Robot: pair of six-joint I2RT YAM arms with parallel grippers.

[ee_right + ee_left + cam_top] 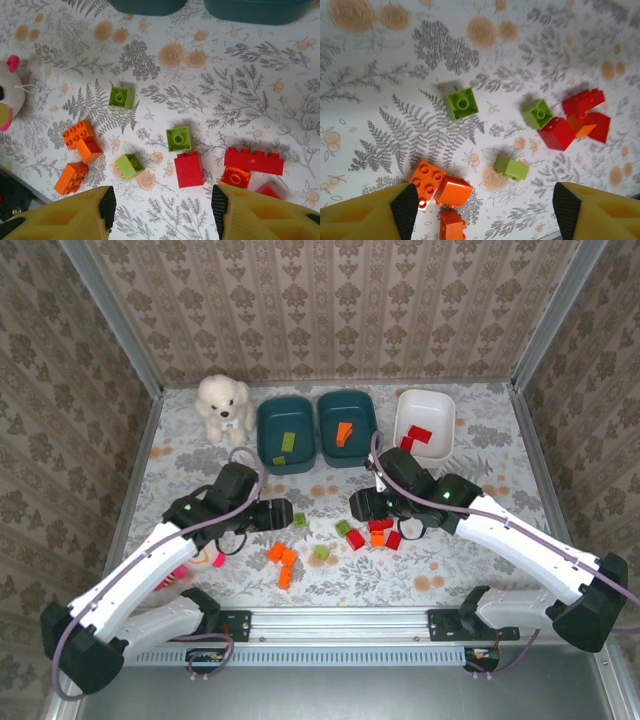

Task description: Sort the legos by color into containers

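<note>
Now: both grippers empty above the scatter

Left fingers (405,206): spread wide, nothing between them. The left gripper (485,210) hangs well above the table (500,455), with an orange pair (440,184) just beside one pad and a tipped green brick (511,167) nearer the middle of the gap. Right fingers (107,206): also apart and empty. The right gripper (162,205) sits above a red square brick (188,170).

Outward: the loose legos (330,540) lie in a band between the two grippers. Behind them are three tubs in a row. The left teal tub (265,418) holds a green, the middle teal tub (328,408) an orange, the white tub (432,398) reds. A plush dog (223,407) sits beside the left tub.

Risks, as I judge them:
- Crowding. An orange brick (235,177) touches the long red brick (253,161), so closing on either could drag the other along and the wrong colour would travel.
- The tipped green offers slanted faces and may squirt out of a pinch.
- Both grippers work the same small patch and could bump.
</note>
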